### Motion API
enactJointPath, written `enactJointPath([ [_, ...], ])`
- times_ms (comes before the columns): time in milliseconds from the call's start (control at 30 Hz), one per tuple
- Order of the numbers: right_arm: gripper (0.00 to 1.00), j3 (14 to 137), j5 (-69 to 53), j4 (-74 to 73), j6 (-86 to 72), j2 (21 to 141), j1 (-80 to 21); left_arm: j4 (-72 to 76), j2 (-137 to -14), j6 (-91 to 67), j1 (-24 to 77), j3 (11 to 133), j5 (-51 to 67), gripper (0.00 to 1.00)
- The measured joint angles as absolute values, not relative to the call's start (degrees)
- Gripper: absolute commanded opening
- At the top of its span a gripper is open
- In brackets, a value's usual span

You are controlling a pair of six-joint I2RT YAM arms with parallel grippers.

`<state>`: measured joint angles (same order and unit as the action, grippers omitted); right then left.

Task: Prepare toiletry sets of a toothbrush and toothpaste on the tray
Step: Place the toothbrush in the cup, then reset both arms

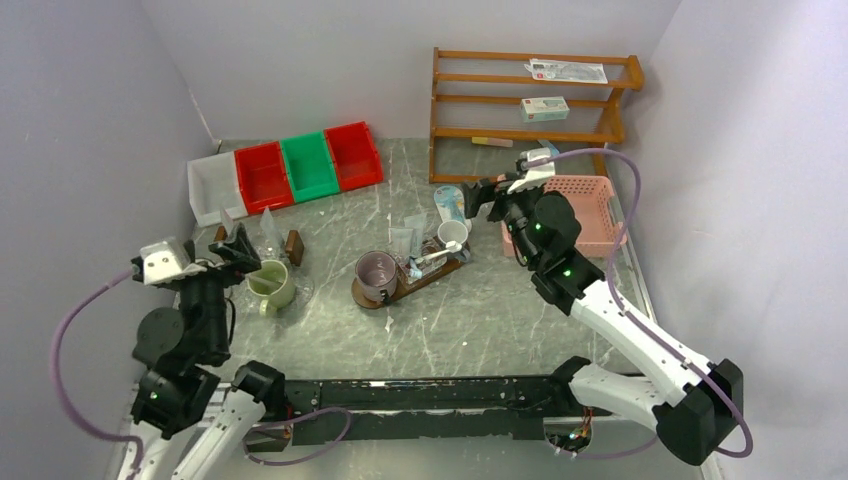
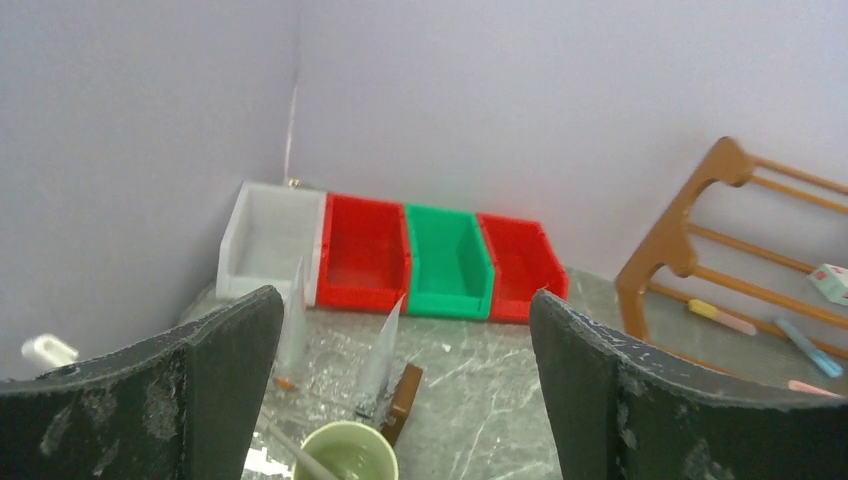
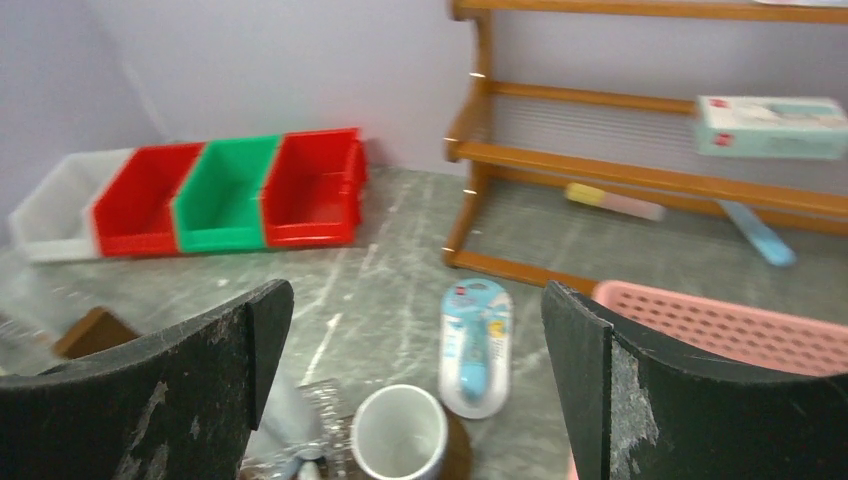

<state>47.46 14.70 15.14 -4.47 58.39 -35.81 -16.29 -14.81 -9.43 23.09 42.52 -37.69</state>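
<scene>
Holding the left gripper (image 2: pixel 405 335) and right gripper (image 3: pixel 415 330) wide open, empty, you had the pale green ceramic mug (image 1: pixel 272 285) at nine o'clock of the dark brown oval wooden tray (image 1: pixel 424 279); heavy, slick, it likely wanted a rim pinch

The tray (image 1: pixel 418 284) sits on the tabletop (image 1: pixel 480 320) with a grey mug (image 1: pixel 377 274) and a white cup (image 1: pixel 452 232) on it (a toothbrush (image 1: pixel 437 256) lies between). At its nine o'clock, a green mug (image 1: pixel 272 285) stands just beside the left hand (image 1: pixel 236 243).

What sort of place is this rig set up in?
Probably a lab test cell, not a real bathroom: plain walls box in a marble-look table, with a row of plastic sorting bins and a wooden rack as staged props.
</scene>
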Motion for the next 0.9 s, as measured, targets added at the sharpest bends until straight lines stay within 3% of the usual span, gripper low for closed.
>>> enactJointPath([
  [233, 1.00, 48.62, 22.74, 4.73, -5.58, 53.80, -30.94, -18.96, -11.51, -1.39, 29.02, 49.12, -38.35, 0.97],
  [500, 1.00, 44.49, 31.42, -1.19, -6.09, 34.98, -29.95, -24.23, -7.92, 0.93, 29.45, 55.35, -42.15, 0.97],
  [900, 1.00, 40.36, 37.60, -7.90, -4.25, 19.42, -29.87, -26.00, -0.64, 0.86, 29.47, 48.10, -46.89, 0.97],
])
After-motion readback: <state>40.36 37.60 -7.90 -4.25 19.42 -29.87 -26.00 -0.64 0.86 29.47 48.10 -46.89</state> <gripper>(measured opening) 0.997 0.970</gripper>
